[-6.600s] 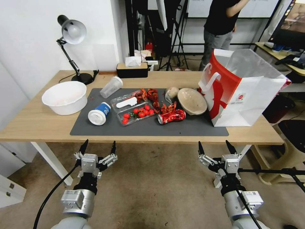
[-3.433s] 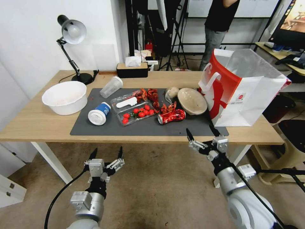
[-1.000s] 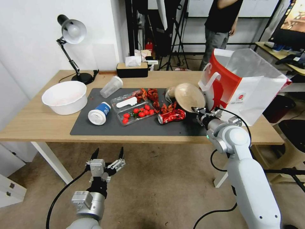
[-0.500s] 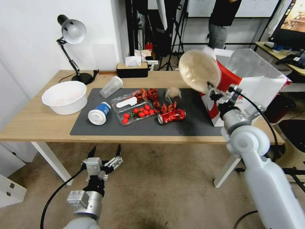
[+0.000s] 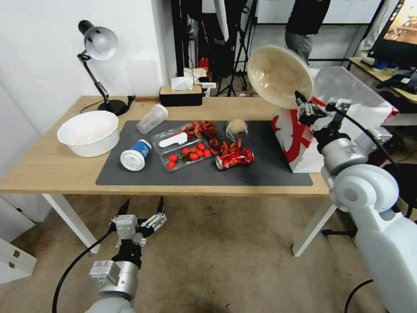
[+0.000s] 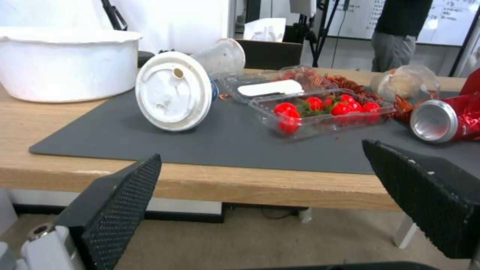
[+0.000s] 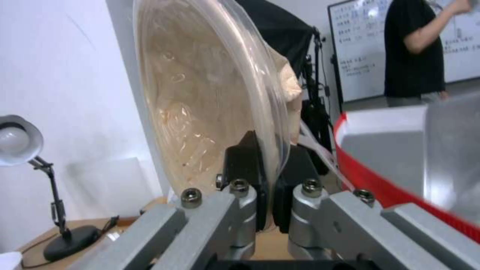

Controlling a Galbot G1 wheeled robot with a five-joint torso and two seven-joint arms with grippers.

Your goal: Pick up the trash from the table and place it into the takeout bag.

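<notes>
Closest to the robot, the left gripper (image 5: 142,208) hangs just in front of the front edge of the table (image 5: 52,169), a little above tabletop height, fingers spread wide with nothing in them.

On the dark grey mat (image 5: 139,174) there's a white-lidded paper cup (image 5: 135,155) lying on its side with its lid facing the front edge, and just beside it a clear plastic clamshell (image 5: 186,156) with cherry tomatoes (image 5: 191,154) in the front half and a white flat piece in the back half. A crushed red soda can (image 5: 234,158) lies right of that, open end toward the left. Red crayfish shells (image 5: 208,130) are scattered behind the clamshell, and a crumpled clear bag (image 5: 236,127) sits near them.

Off the mat to the left is a big white bowl (image 5: 88,132); I can't tell if anything's in it. A clear plastic cup (image 5: 152,118) lies tipped over at the mat's back edge.

The right gripper (image 5: 304,105) is up in the air, pinched tight on the rim of a beige disposable bowl (image 5: 278,77), tilted on edge and smeared with residue inside. It's held above the near-left corner of the takeout bag (image 5: 299,139), which stands open at the mat's right end.

Farther back: a black desk lamp (image 5: 99,48) and a tissue box (image 5: 180,94).
</notes>
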